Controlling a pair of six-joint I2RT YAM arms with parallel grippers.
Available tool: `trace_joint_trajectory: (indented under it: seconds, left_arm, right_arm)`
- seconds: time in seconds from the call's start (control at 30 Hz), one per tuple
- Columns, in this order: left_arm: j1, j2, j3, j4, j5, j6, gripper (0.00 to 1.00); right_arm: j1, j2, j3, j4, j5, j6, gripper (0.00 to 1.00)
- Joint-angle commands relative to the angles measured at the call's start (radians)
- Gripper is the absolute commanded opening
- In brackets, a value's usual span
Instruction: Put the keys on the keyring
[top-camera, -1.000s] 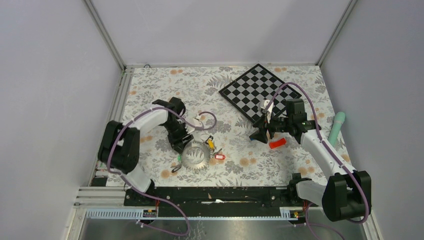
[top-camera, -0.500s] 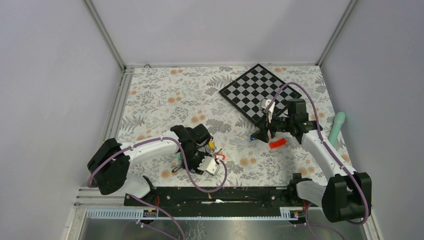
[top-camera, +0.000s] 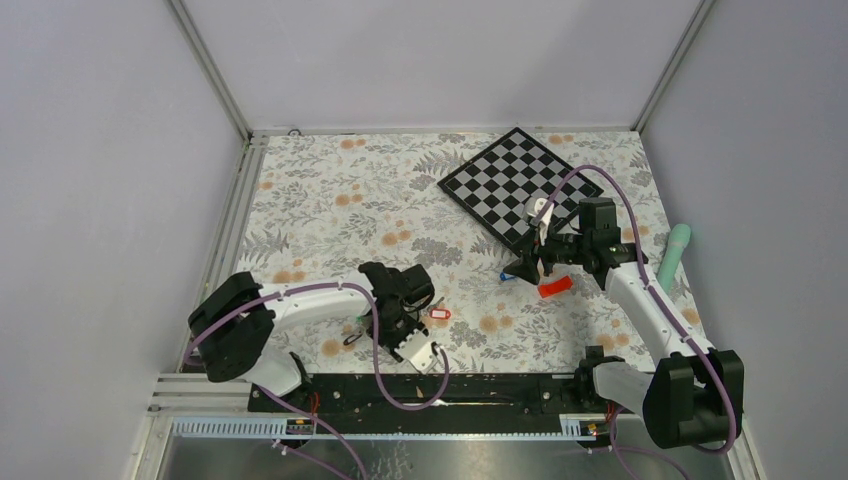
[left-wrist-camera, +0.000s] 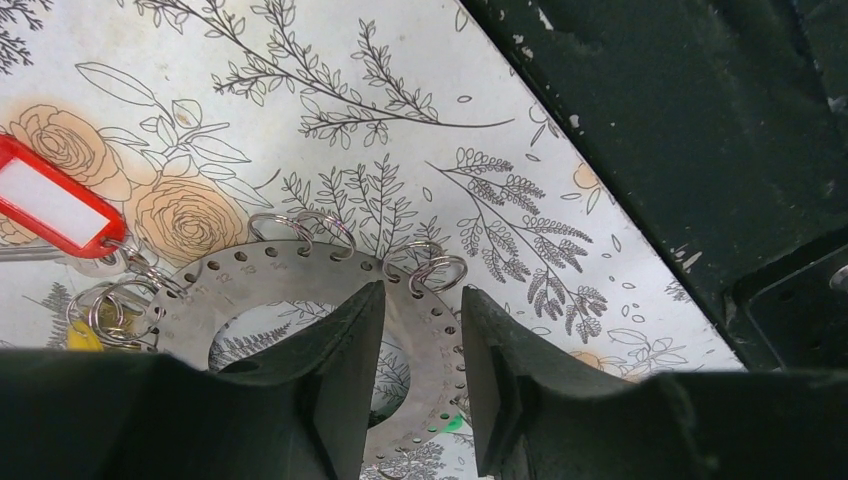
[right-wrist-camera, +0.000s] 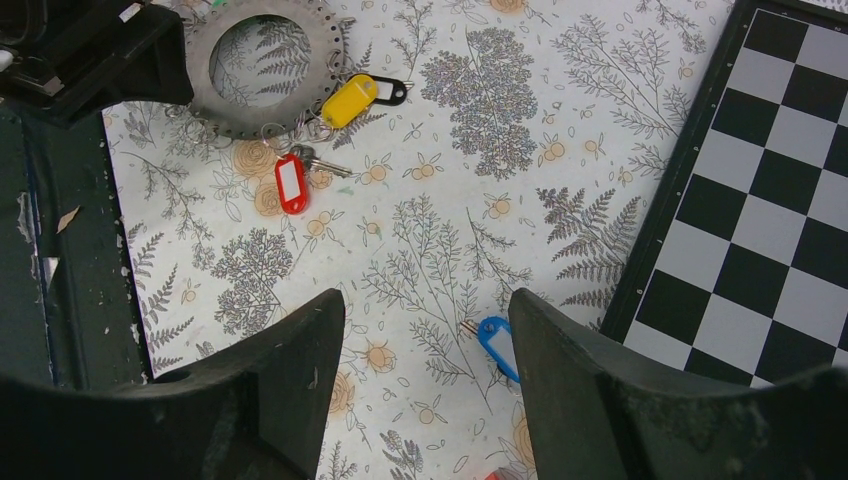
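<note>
The keyring (left-wrist-camera: 290, 285) lies flat on a flowered table cover (top-camera: 330, 200) inside pale grey walls (top-camera: 100, 150), a red key (right-wrist-camera: 291, 183) and a yellow key (right-wrist-camera: 352, 100) at its rim. The left pincer (left-wrist-camera: 422, 300) straddles the keyring's band, jaws narrow; whether they pinch it I cannot tell. Well away from the keyring, the right pincer (right-wrist-camera: 425, 310) gapes wide, empty, above a blue key (right-wrist-camera: 497, 345).

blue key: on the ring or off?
Off. The blue key lies alone on the cloth near the chessboard, far from the ring.
</note>
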Motion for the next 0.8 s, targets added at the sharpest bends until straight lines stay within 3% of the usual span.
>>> trace_joint_trajectory:
  seconds: [0.0,0.77]
  left_arm:
    - [-0.005,0.015,0.006,-0.009,-0.024,0.067,0.4]
    - [-0.027,0.006,-0.028,-0.023,0.014,0.102,0.31]
  right_arm:
    - [-0.01,-0.023,-0.003,0.013,-0.027,-0.017,0.69]
    - [-0.016,-0.013,-0.009,0.021,-0.036,-0.01,0.69]
